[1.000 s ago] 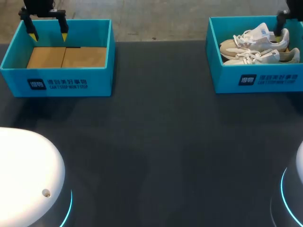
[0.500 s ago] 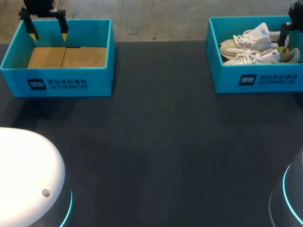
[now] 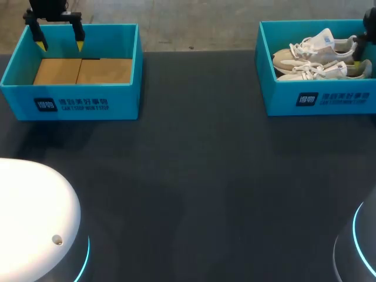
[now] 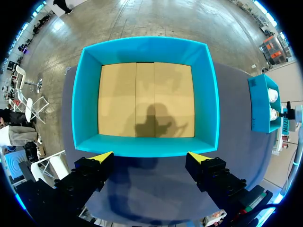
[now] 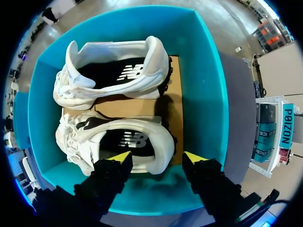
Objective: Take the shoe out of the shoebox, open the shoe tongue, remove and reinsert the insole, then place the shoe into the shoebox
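A dark table [image 3: 194,176] is carrying two teal shoeboxes. The empty shoebox [image 3: 70,101] is sitting at the upper left of the frame, with the left gripper [image 3: 59,42] hovering above it, fingers spread wide. At the upper right, the second shoebox [image 3: 320,100] is holding a pair of white sneakers [image 3: 314,51] side by side. The right gripper [image 5: 157,158] is hanging over the heel end of the nearer sneaker [image 5: 128,142], fingers wide apart and gripping nothing.

In the head view my right gripper [image 5: 155,157] is mostly cut off by the side edge, and so is the far end of the shoebox [image 3: 282,97]. The nearer shoe [image 5: 137,139] (the one under my fingertips) is partly hidden — one finger [image 5: 115,161] covers its side. From my left wrist the shoes are too small to tell apart.
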You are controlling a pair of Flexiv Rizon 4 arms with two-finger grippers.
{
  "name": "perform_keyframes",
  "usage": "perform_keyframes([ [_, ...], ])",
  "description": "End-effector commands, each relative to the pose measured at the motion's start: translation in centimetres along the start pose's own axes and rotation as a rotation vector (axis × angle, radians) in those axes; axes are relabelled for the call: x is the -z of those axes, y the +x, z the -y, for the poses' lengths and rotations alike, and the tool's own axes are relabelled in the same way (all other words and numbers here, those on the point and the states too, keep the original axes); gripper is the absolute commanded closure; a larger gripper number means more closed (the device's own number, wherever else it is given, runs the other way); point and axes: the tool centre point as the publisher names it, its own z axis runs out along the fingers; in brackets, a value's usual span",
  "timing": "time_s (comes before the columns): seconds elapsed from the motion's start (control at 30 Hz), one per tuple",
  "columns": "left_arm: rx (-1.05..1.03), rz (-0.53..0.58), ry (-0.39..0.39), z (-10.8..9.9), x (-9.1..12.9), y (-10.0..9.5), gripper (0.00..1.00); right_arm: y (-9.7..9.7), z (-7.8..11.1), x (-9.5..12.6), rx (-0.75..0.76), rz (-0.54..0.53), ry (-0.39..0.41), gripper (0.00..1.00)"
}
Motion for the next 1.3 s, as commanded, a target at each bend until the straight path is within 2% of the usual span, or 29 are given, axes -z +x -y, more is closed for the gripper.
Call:
perform_keyframes([
  [0.03, 0.0, 0.0, 0.0, 0.0, 0.0, 0.0, 0.0, -0.1, -0.6, -0.5, 0.001, -0.004, 0.008, 0.54],
  [0.33, 0.0, 0.0, 0.0, 0.0, 0.0, 0.0, 0.0, -0.9, -0.8, -2.0, -0.004, -0.002, -0.005, 0.53],
  [0.67, 0.0, 0.0, 0.0, 0.0, 0.0, 0.0, 0.0, -0.7, -0.9, -4.0, -0.006, 0.02, -0.021, 0.43],
  [0.8, 0.0, 0.0, 0.0, 0.0, 0.0, 0.0, 0.0, -0.7, -0.9, -4.8, -0.015, 0.03, -0.014, 0.45],
  [0.93, 0.0, 0.0, 0.0, 0.0, 0.0, 0.0, 0.0, -1.0, -0.8, -5.4, -0.031, 0.044, 0.0, 0.65],
  [0.97, 0.0, 0.0, 0.0, 0.0, 0.0, 0.0, 0.0, -1.1, -0.7, -5.4, -0.036, 0.052, 0.002, 0.78],
  [1.0, 0.0, 0.0, 0.0, 0.0, 0.0, 0.0, 0.0, -1.2, -0.7, -5.4, -0.04, 0.055, 0.003, 1.0],
  [1.3, 0.0, 0.0, 0.0, 0.0, 0.0, 0.0, 0.0, -1.6, -0.2, -4.8, -0.078, 0.08, 0.02, 1.0],
])
